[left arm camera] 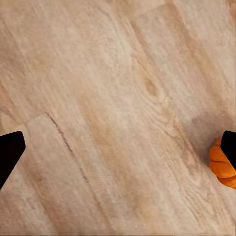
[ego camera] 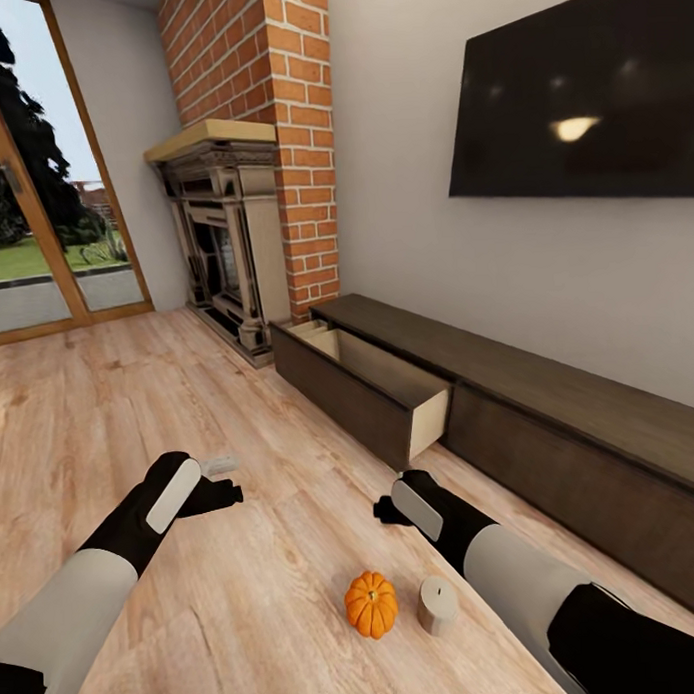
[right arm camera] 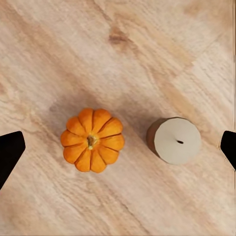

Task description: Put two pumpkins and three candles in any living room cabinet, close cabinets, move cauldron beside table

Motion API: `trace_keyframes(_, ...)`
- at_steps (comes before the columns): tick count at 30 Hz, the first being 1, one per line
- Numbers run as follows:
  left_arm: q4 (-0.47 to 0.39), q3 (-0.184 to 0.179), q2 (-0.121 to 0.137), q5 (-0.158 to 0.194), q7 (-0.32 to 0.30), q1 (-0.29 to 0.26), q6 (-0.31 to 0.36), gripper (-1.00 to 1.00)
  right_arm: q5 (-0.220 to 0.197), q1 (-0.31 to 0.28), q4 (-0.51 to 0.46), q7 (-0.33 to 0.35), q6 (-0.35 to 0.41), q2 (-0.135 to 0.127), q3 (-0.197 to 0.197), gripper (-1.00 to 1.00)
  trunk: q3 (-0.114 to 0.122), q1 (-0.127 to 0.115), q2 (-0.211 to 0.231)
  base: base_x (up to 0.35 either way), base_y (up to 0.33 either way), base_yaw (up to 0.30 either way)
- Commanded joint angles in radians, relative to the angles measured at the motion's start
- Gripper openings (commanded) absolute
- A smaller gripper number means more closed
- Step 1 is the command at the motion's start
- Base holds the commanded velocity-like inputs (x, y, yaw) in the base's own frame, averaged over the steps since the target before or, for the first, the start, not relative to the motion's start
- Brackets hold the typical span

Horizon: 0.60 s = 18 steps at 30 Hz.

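With both the right gripper (right arm camera: 118, 147) and the left gripper (left arm camera: 118, 147) spread wide and empty, 1 pumpkin (right arm camera: 92, 140) and 1 candle (right arm camera: 174, 140) are seen on the floor (ego camera: 119, 415) beneath the right gripper, the cabinet (ego camera: 549, 410) drawer (ego camera: 363, 386) ahead being open.

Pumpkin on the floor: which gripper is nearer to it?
Right. The right gripper hangs just above the pumpkin, which sits beside a candle. The left gripper is farther off to the pumpkin's left.

Bright orange ribbed pumpkin (right arm camera: 92, 139), beige candle (right arm camera: 174, 140), dark brown cabinet (ego camera: 550, 420), seemingly tan-lined, red brick chimney (ego camera: 269, 120).
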Motion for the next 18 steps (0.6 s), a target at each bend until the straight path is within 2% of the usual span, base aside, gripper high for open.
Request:
trace_keyframes(1, -0.001, -0.005, 0.001, 0.01, 0.01, -0.001, 0.001, 1.0, -0.01, -0.001, -0.001, -0.008, -0.001, -0.003, 0.007, 1.0, -0.005, 0.0, -0.001, 0.0, 0.0, -0.001)
trace_keyframes(7, -0.003, -0.005, 0.001, 0.01, 0.01, -0.001, 0.001, 1.0, -0.012, -0.002, 0.003, -0.013, -0.009, -0.016, 0.007, 1.0, -0.028, 0.003, -0.002, 0.0, 0.0, 0.0)
trace_keyframes(12, -0.007, -0.004, 0.001, 0.01, 0.01, -0.001, 0.001, 1.0, -0.017, -0.003, 0.004, -0.018, -0.01, -0.04, 0.005, 1.0, -0.048, 0.005, -0.003, 0.0, 0.0, 0.0)
trace_keyframes(18, -0.008, -0.002, 0.001, 0.01, 0.009, -0.001, 0.001, 1.0, -0.018, -0.003, 0.009, -0.02, -0.011, -0.047, 0.005, 1.0, -0.071, 0.008, -0.005, 0.0, 0.0, 0.0)
